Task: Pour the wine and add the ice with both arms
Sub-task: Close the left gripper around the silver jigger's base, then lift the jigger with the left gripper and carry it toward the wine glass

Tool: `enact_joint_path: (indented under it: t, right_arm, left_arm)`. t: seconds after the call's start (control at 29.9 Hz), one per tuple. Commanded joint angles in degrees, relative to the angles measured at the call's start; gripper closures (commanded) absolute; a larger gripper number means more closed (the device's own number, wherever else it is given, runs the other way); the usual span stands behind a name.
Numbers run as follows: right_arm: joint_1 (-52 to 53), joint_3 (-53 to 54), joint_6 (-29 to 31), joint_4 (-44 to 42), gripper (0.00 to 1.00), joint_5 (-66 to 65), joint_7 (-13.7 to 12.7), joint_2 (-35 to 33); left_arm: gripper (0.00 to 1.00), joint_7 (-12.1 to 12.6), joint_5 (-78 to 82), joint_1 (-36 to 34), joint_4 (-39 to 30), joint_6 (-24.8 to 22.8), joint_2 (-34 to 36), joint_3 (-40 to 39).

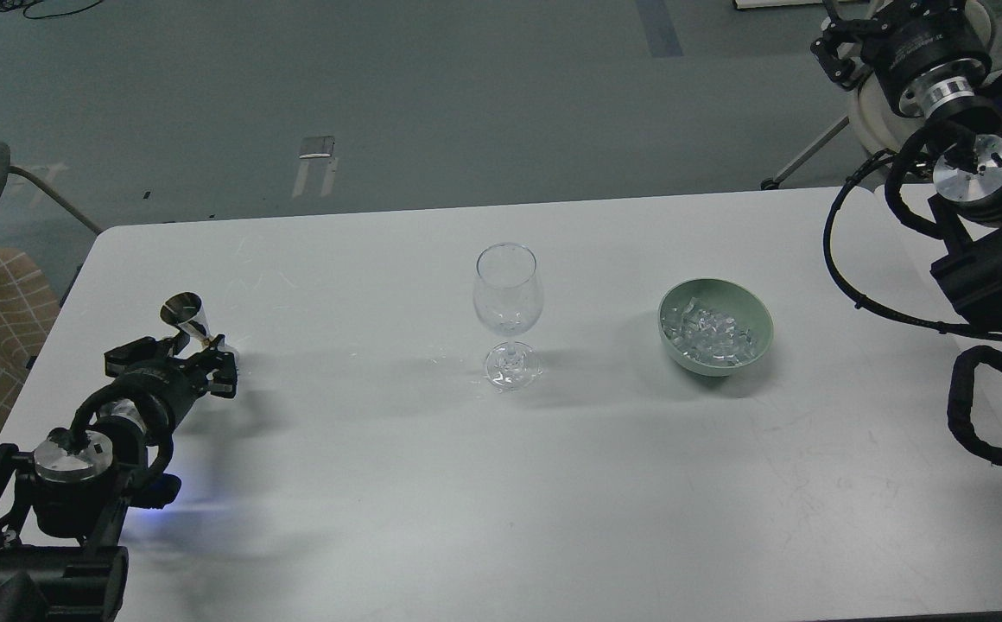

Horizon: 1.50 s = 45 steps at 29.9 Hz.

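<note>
A white counter [380, 484] carries three things in a loose row. Near its left edge stands a small shiny metal cup [183, 313], tilted a little, with its open mouth showing. The left claw [199, 358] lies low over the counter right at this cup, its black prongs on either side of the cup's lower part; it looks pinched on the cup, though the contact itself is dark and hard to read. The left arm [78, 458] runs back from there to the lower left corner.

At the middle of the counter a clear stemmed wine glass [508, 315] stands upright, well apart from the metal cup. The glass is empty; whether any wine is in the cup cannot be told.

To the right of the glass, apart from it, sits a pale green bowl [751, 341]. The ice [713, 333] is heaped inside this bowl as small clear chunks.

The right arm [980, 181] is raised at the upper right corner, beyond the counter's far right edge. The right claw [842, 43] reaches out of the picture, and I cannot tell whether its prongs are spread or pressed together.
</note>
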Motion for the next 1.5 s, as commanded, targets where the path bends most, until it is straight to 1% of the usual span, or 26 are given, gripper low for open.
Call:
enact_joint_path:
  t: [0.0, 0.2, 0.43, 0.67, 0.74, 1.0, 1.2, 1.47]
  right_arm:
    - [0.0, 0.0, 0.0, 0.0, 0.0, 0.0, 0.0, -0.3]
    - [0.0, 0.0, 0.0, 0.0, 0.0, 0.0, -0.1, -0.6]
    - [0.0, 0.0, 0.0, 0.0, 0.0, 0.0, 0.0, -0.5]
    - [-0.1, 0.0, 0.0, 0.0, 0.0, 0.0, 0.0, -0.5]
    - [-0.1, 0.0, 0.0, 0.0, 0.0, 0.0, -0.1, -0.5]
    - [-0.1, 0.0, 0.0, 0.0, 0.0, 0.0, 0.0, -0.5]
    - [-0.1, 0.0, 0.0, 0.0, 0.0, 0.0, 0.0, -0.5]
    - [-0.1, 0.0, 0.0, 0.0, 0.0, 0.0, 0.0, -0.5]
  left_arm:
    - [0.59, 0.0, 0.0, -1.2, 1.0, 0.0, -0.1, 0.1]
    - [0.59, -0.1, 0.0, -2.2, 2.4, 0.0, -0.4, 0.0]
    - [0.59, -0.2, 0.0, -4.4, 5.9, -0.3, -0.4, -0.1]
    - [0.6, -0.3, 0.1, -4.7, 6.1, -0.7, -0.9, -0.1]
    - [0.62, -0.2, 0.1, -4.8, 6.1, -0.7, -1.3, -0.1]
    - [0.64, -0.3, -0.1, -4.9, 6.1, -0.7, -1.3, -0.3]
    - [0.7, -0.4, 0.1, -5.2, 6.2, -0.8, -1.5, -0.3]
    - [0.73, -0.2, -0.2, -5.3, 6.3, -2.4, -1.5, -0.3]
